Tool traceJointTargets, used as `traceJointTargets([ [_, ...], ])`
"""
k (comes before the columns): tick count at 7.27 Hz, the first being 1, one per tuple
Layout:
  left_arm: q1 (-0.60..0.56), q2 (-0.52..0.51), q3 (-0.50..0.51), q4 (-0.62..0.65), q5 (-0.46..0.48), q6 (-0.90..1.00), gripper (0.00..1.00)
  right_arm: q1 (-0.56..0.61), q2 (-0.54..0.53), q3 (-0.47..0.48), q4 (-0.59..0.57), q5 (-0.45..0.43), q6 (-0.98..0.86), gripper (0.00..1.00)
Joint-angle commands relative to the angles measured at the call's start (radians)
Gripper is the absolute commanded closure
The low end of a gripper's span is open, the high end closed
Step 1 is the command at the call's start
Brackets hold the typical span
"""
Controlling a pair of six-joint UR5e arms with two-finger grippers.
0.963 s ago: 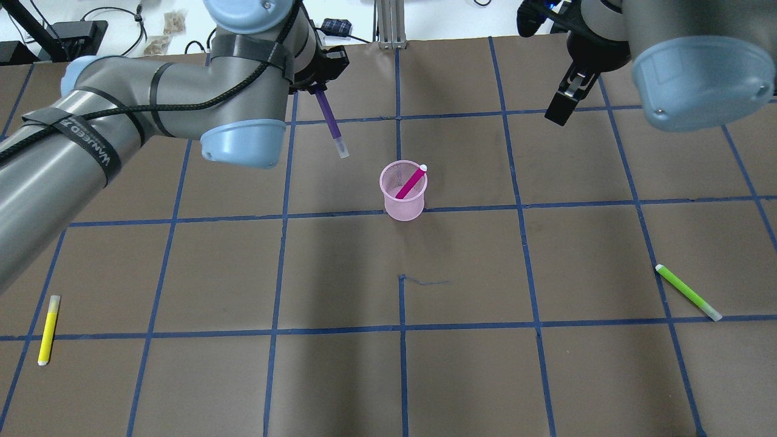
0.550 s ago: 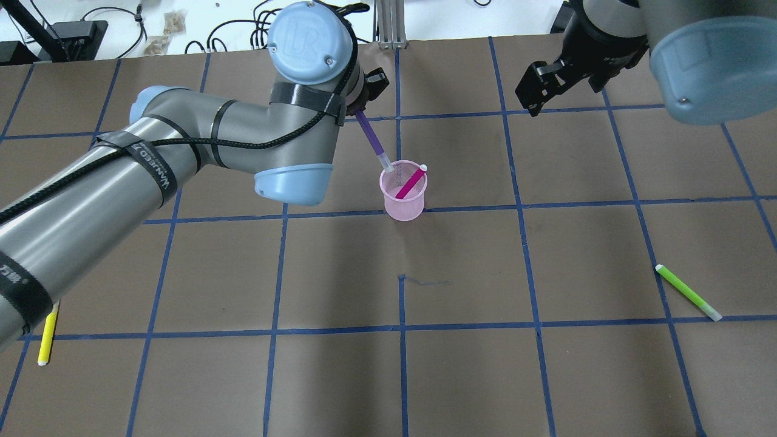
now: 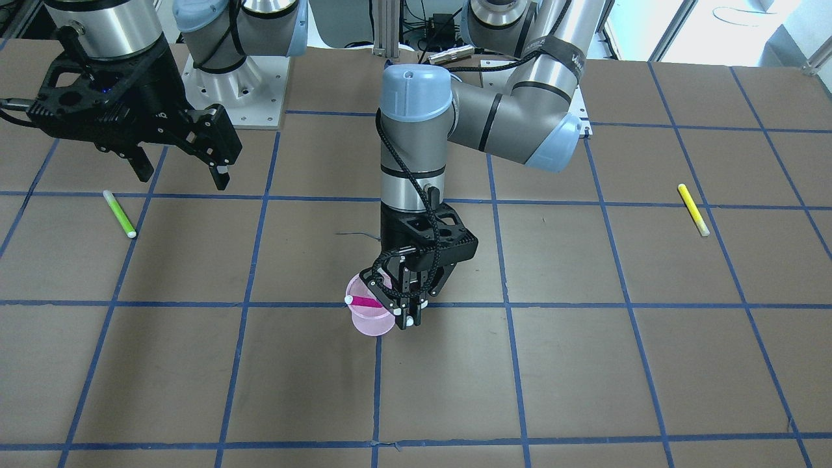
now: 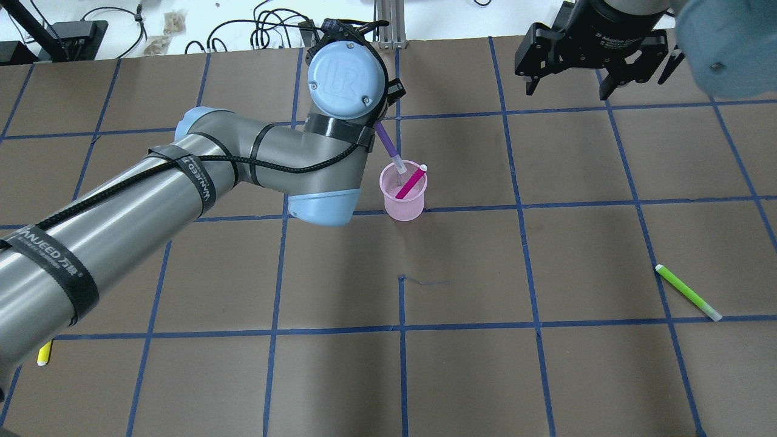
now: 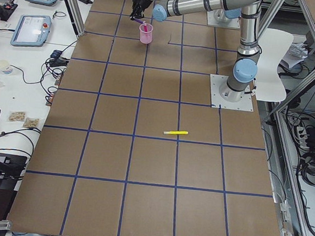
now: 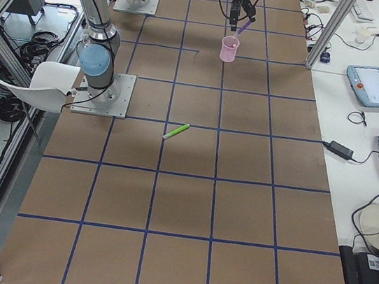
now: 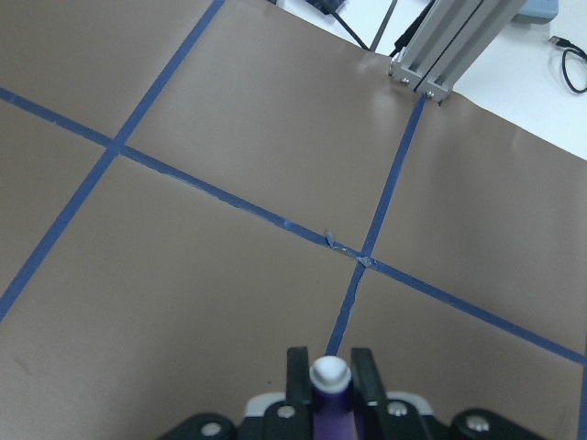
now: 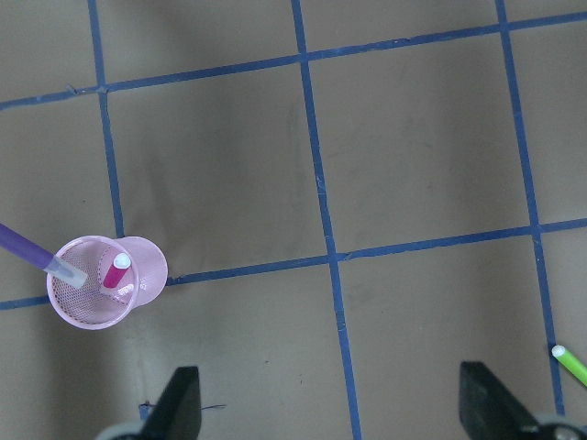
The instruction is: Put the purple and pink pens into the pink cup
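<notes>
Purple pen [image 4: 388, 145], pinched in L jaws, tip in pink cup [image 4: 403, 206] mouth; nxt lower & release; R jaws wide, empty.

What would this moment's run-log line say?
left gripper: shut on purple pen, tip at pink cup mouth | pink pen: in cup, leaning | right gripper: open, empty, away from cup

Brown table [image 4: 595, 376] gridded with blue tape [image 4: 403, 370], white bench [image 6: 338, 212] beside

Green pen [image 4: 688, 292], yellow pen [image 3: 693, 208]
</notes>
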Motion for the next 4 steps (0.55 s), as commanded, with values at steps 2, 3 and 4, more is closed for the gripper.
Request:
traceJointTargets([
  [2, -0.022, -0.026, -0.022, 0.013, 0.05, 0.003, 1.0, 0.0, 0.002, 0.007, 0.003, 0.001, 0.016, 0.0],
  [3, -0.027, -0.033, -0.023, 0.013, 0.058, 0.0, 1.0, 0.002, 0.008, 0.004, -0.007, 0.003, 0.016, 0.0],
  [4, -0.04, -0.035, -0.021, 0.019, 0.059, -0.002, 1.0, 0.0, 0.008, 0.004, -0.007, 0.003, 0.009, 0.0],
])
